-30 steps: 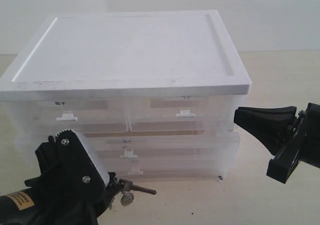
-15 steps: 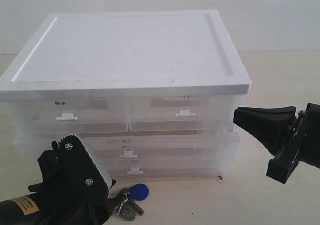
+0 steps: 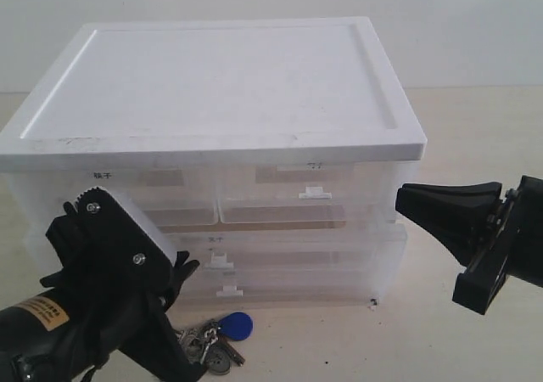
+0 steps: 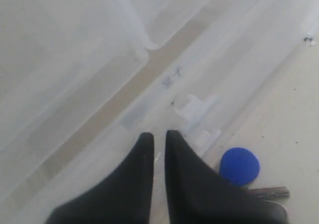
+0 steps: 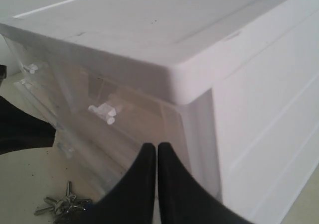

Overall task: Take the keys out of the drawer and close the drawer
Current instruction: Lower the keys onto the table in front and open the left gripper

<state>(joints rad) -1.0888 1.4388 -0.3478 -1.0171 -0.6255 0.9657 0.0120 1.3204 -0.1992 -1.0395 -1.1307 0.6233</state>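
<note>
- The left gripper (image 4: pixel 158 136) hangs in front of the cabinet (image 3: pixel 229 85), its fingers drawn almost together with only a sliver of gap and nothing between them.
- The right gripper (image 5: pixel 157 148) waits at three o'clock of the cabinet, its fingers pressed together and empty.
- The keys (image 3: pixel 216 341) lie out on the table (image 3: pixel 399 339), just in front of the cabinet at six o'clock from the drawer's tab (image 3: pixel 219 262). The blue fob (image 4: pixel 239 166) lies uppermost.
- The drawer (image 3: pixel 322 248), the full-width middle tier, looks to sit slightly proud of the tier above, though how far out it is cannot be told.
- With the keys out, closing the drawer appears to be the step in hand.
- A good push would land on the drawer front near the tab, at mid-width, so the wide drawer does not skew and bind.
- The push should run straight in and slow, because a light plastic cabinet may slide on the table.
- The left arm should also keep above the keys at its five o'clock, or it may drag them along.
- Small dark handwritten marks sit above each tab, including the marks on the drawer (image 4: pixel 172 77), and they are too small to read.
- A yellow label (image 3: pixel 38 315) on the left arm carries black print that is also illegible.
</note>
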